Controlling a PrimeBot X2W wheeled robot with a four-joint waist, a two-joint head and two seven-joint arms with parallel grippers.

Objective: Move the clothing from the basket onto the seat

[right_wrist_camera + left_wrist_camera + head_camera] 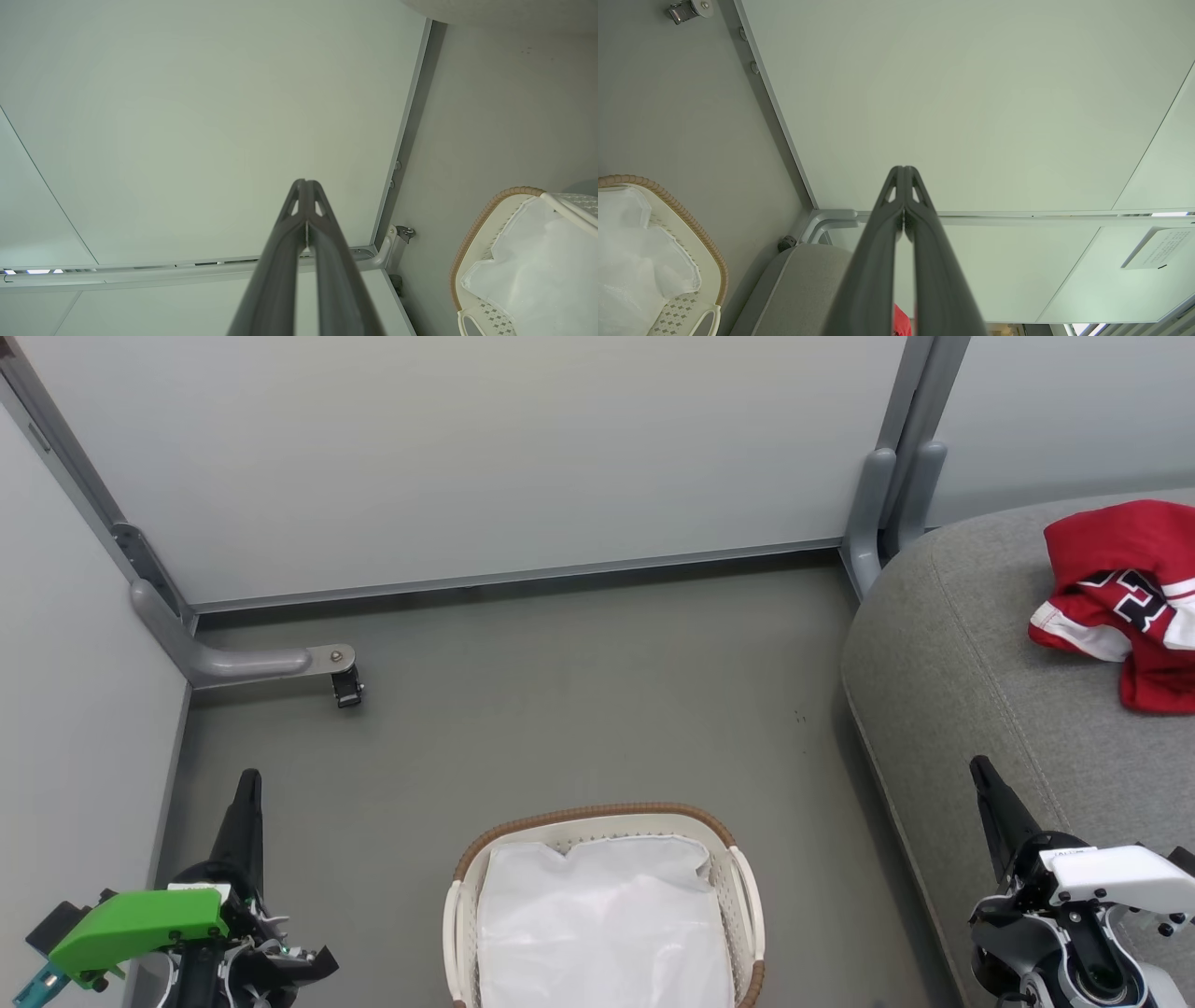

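Inside the basket (pixel 597 814) lies a white liner (pixel 602 924); left tool (pixel 249 784) and right tool (pixel 982 773) are both shut

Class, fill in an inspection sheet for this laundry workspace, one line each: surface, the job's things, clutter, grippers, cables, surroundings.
Surface: grey floor, smooth, with a few small dark specks.
Job's things: red-and-white jersey lies crumpled on the grey sofa seat; cream laundry basket stands on the floor with a white liner cloth inside.
Clutter: nothing seen.
Grippers: left gripper and right gripper are both shut, holding nothing, one either side of the basket and apart from it.
Cables: nothing seen.
Surroundings: pale partition panels in grey metal frames; a caster foot at the left panel's base.
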